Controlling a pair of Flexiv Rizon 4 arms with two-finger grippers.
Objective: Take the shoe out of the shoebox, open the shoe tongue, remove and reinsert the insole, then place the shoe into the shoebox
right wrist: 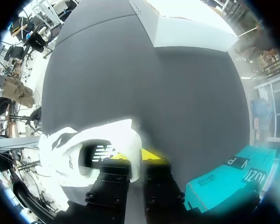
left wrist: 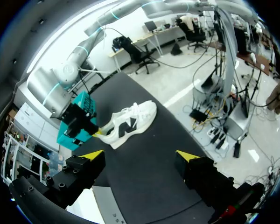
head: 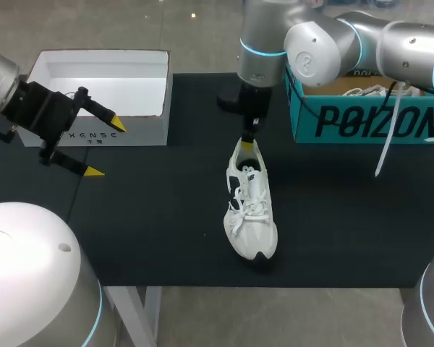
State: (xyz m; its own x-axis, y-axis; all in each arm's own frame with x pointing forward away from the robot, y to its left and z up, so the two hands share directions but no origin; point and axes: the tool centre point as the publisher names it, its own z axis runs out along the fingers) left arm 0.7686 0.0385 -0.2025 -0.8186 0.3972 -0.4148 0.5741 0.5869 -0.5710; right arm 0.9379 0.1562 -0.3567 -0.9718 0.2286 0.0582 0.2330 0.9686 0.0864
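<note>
My right gripper (head: 251,137) comes in from the upper right of the head frame and stands at its middle, clamped on the heel rim (right wrist: 134,140) of the shoe (head: 250,210). In its wrist view one yellow tip sits inside the opening and the other outside, with the white wall pinched between them. The shoe lies on the black table (head: 152,231) at the centre of the frame, toe toward the lower edge. It is well apart from the white box (head: 141,130) at the upper left and the teal box (head: 369,119) at the upper right. My left gripper (head: 105,148) hangs at the left edge, just in front of the white box, fingers spread wide and holding nothing.

The hold worries me. It takes only a thin strip of soft padding, so a lift or a pull may fold the heel and let it slide out. The shoe may also swing on that one spot and drop toe-first. If I press at the laces with the left fingers while the right hold is weak, the shoe may skid across the table. I cannot quite tell how deep the inner tip sits, so it may be pinning the insole, which would fight its removal.
</note>
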